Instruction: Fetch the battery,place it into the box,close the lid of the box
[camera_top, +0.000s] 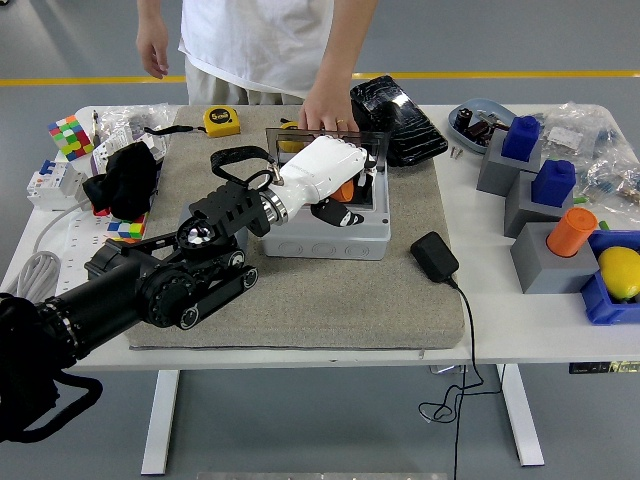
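The grey box (330, 241) stands on the grey mat (300, 295) at the middle of the table. Its clear lid (373, 146) stands upright at the back edge, and a person's hand (326, 111) rests on top of it. My left hand (334, 204), white with black fingers, reaches into the box from the left. Its fingers are curled around an orange battery (347, 189), which is mostly hidden under the palm. My right arm is out of view.
A yellow tape measure (221, 121) and a black pouch (398, 106) lie behind the box. A black adapter (434, 256) with its cable lies right of it. Grey blocks (545, 200) with blue and orange pieces stand far right, and a colour cube (68, 135) sits far left.
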